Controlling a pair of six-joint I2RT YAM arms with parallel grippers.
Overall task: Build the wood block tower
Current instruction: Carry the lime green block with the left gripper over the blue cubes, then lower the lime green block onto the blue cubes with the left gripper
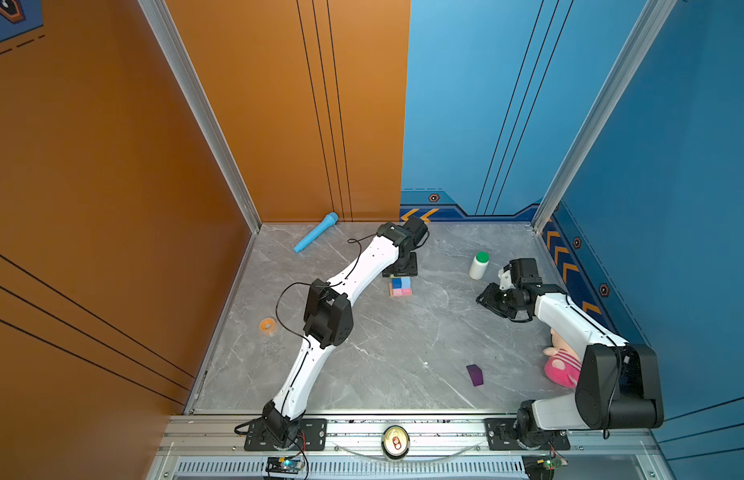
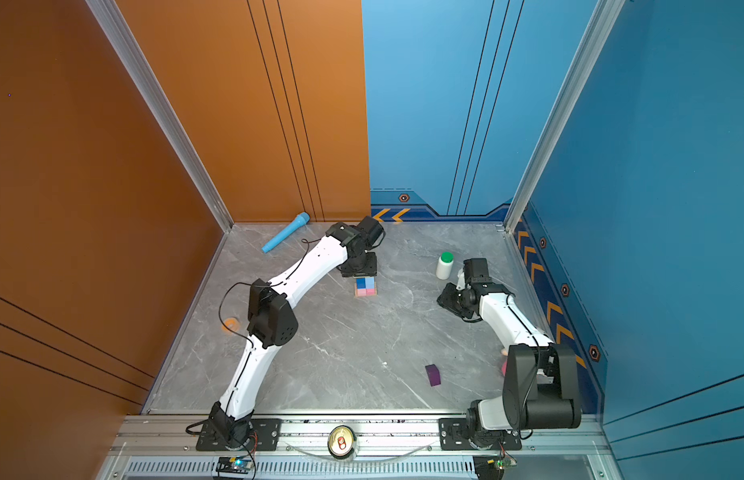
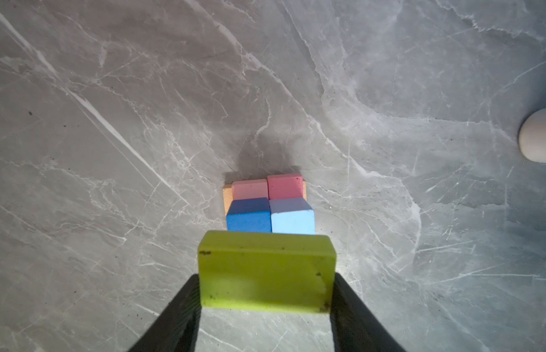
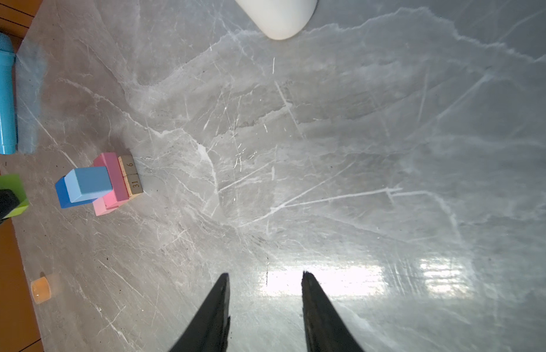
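Observation:
The tower [image 1: 400,286] [image 2: 365,286] stands mid-table: tan bars [image 4: 131,178] at the base, two pink bars [image 3: 267,187] on them, then a dark-blue cube [image 3: 248,215] beside a light-blue cube [image 3: 292,218]. My left gripper [image 3: 265,279] is shut on the lime-green bar [image 3: 265,271], held level just beyond the tower's far side and above the cubes. In both top views a dark-purple peaked block [image 1: 475,375] [image 2: 432,375] lies alone near the front right. My right gripper [image 4: 265,274] [image 1: 486,297] hovers open and empty at the right.
A white bottle with a green cap [image 1: 479,266] stands just behind my right gripper. A light-blue toy microphone [image 1: 315,238] lies at the back left, an orange tape roll [image 1: 268,325] by the left wall, a pink plush toy [image 1: 563,365] under the right arm.

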